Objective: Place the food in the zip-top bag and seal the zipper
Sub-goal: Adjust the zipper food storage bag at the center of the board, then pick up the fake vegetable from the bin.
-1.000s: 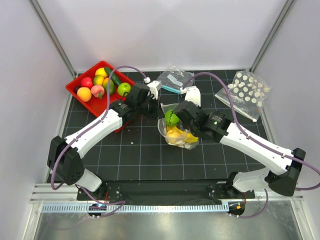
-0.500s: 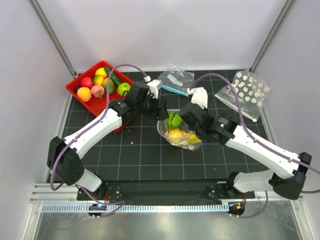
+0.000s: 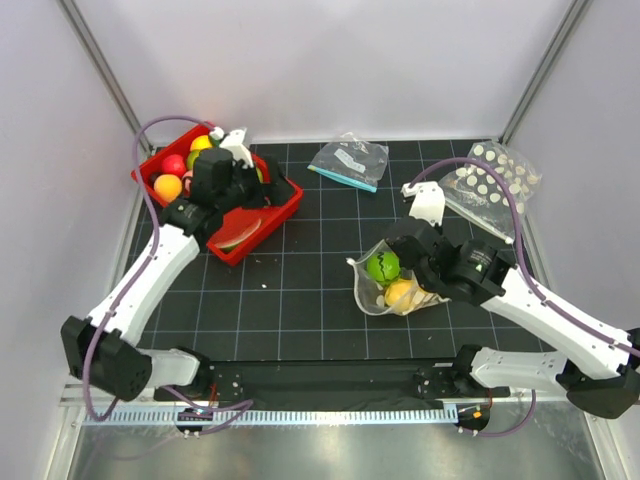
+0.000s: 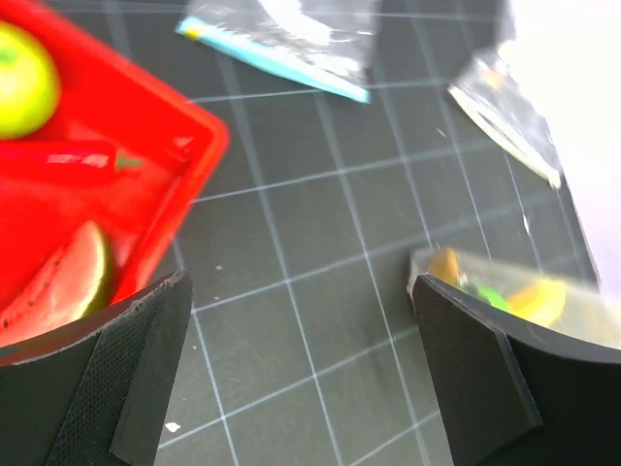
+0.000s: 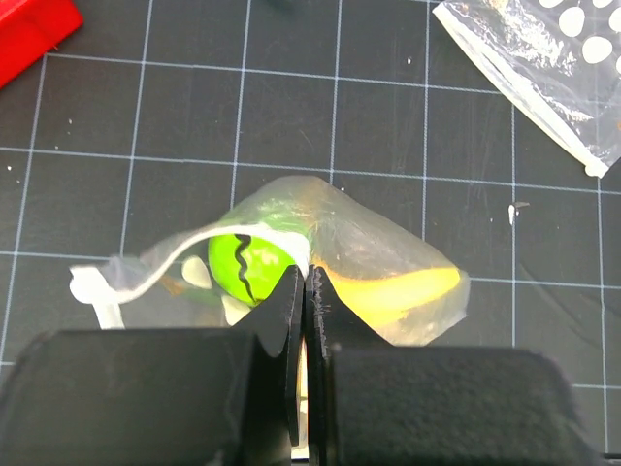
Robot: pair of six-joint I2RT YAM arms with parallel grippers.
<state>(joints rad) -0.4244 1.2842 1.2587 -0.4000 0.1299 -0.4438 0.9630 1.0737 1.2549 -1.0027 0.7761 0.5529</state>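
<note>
Zip-top bag [image 5: 378,248] pinched in right gripper [image 5: 309,282] (food [image 5: 243,267] inside).

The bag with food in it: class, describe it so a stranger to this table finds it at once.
On the black gridded mat, look right. A clear bag sits pinched in the right gripper. Unlike the flat teal-strip bag and flat dotted bag behind, it bulges with a green fruit and yellow pieces.

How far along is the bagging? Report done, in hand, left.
Done: a green fruit and yellow pieces sit inside the zip-top bag. In hand: right gripper pinches the bag; left gripper hangs open by the red tray. Left: tray fruit, then the zipper, mouth gaping.
</note>
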